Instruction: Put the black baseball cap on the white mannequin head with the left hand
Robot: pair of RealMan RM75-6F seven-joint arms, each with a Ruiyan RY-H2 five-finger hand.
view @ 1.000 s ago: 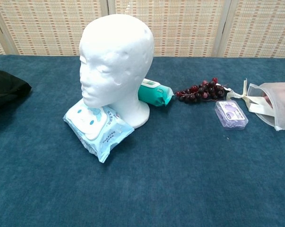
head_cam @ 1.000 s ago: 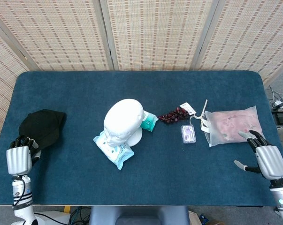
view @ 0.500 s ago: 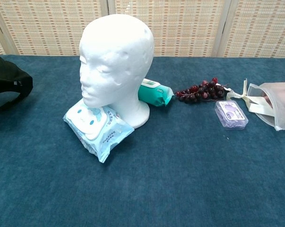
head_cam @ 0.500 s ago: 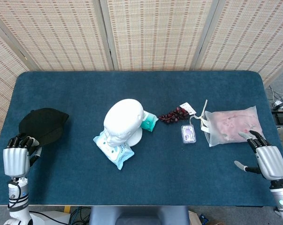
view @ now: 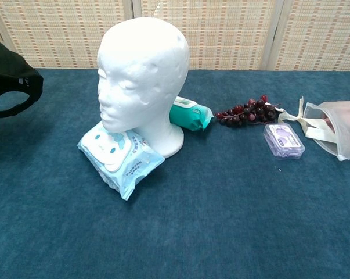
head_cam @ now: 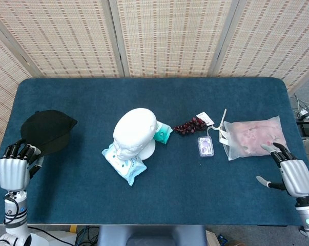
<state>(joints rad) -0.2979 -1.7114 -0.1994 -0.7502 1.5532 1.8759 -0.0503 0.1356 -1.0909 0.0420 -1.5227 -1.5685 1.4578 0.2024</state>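
The black baseball cap (head_cam: 45,130) hangs lifted above the table's left end, gripped at its near edge by my left hand (head_cam: 13,168). In the chest view the cap (view: 11,75) shows at the far left, its back opening visible, raised off the cloth. The white mannequin head (head_cam: 135,132) stands upright at the table's middle, facing front-left, well to the right of the cap; it fills the chest view's centre (view: 144,75). My right hand (head_cam: 292,173) hovers with fingers spread at the table's near right corner, holding nothing.
A light-blue wipes pack (head_cam: 123,164) lies against the mannequin's base, a teal pack (head_cam: 163,133) behind it. Dark grapes (head_cam: 191,125), a small purple case (head_cam: 205,146) and a translucent pink bag (head_cam: 254,137) lie to the right. The blue table (head_cam: 93,97) ends at woven screens.
My left hand has lifted the cap off the table; the cap now hangs higher and a little farther right. The right hand has stayed still.
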